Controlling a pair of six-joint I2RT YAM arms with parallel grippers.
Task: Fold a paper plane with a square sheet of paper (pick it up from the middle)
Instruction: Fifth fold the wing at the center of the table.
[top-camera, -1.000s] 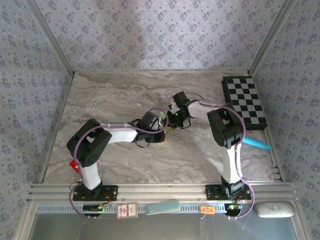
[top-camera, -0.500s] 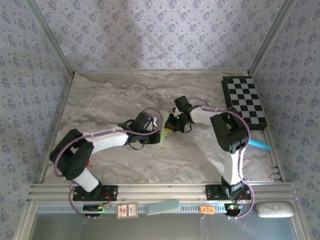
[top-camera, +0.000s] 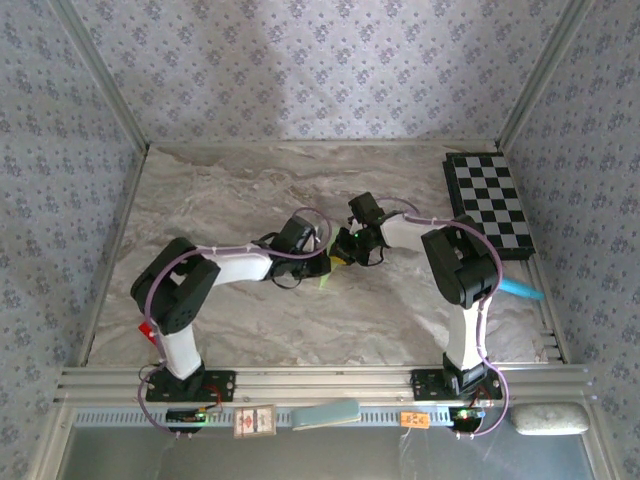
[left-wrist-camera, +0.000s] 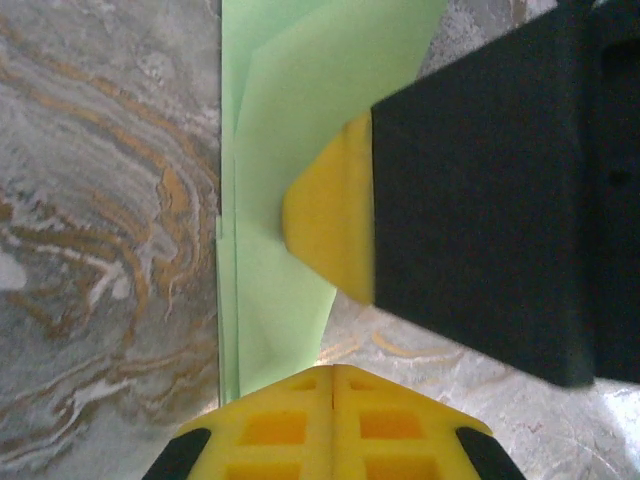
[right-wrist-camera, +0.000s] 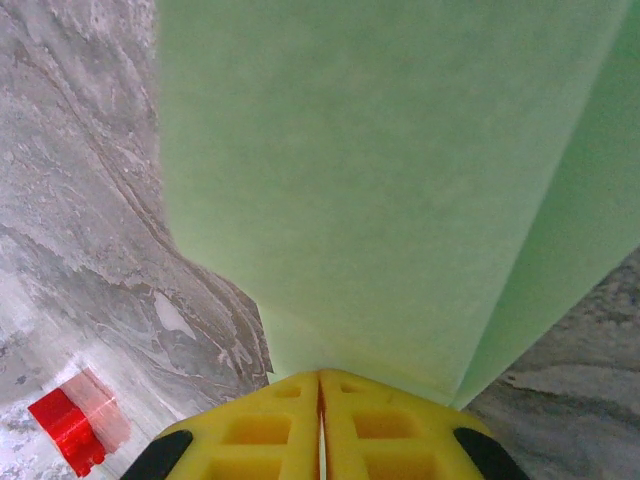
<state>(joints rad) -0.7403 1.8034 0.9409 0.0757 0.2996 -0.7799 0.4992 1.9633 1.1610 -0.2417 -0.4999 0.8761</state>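
Hidden: in the top view the two wrists met over the middle of the desk (top-camera: 220, 190) and covered most of the paper plane (left-wrist-camera: 290, 100); a thin green sliver showed just below them.
Cut off: both wrist views cropped the paper at the top edge, so its full outline and nose could not be made out.
Hard to make out: whether the near end of the paper sat between the left fingers or merely ran under their tips.
Paper plane, look: pale green, matte, folded into several overlapping layers; long straight stacked edges on the left in the left wrist view, and one slanted flap edge crossing them.
Paper plane, surface: in the right wrist view, a broad smooth panel with a straight crease running down its right side towards the fingers.
Paper plane, place: centre of the desk, between the two wrists.
Left end effector (left-wrist-camera: 333, 372): closed, yellow fingers meeting at a seam, tips at the paper's near end.
Right end effector (right-wrist-camera: 320, 378): slightly open, pressing on top of the paper plane, which spread out from its tips; in the left wrist view one yellow finger lay on top of the sheet.
Desk: grey marble pattern with amber veins.
Checkerboard (top-camera: 490, 205): far right of the desk, well apart from the paper.
Red block (right-wrist-camera: 65, 428): lower left corner of the right wrist view, blurred.
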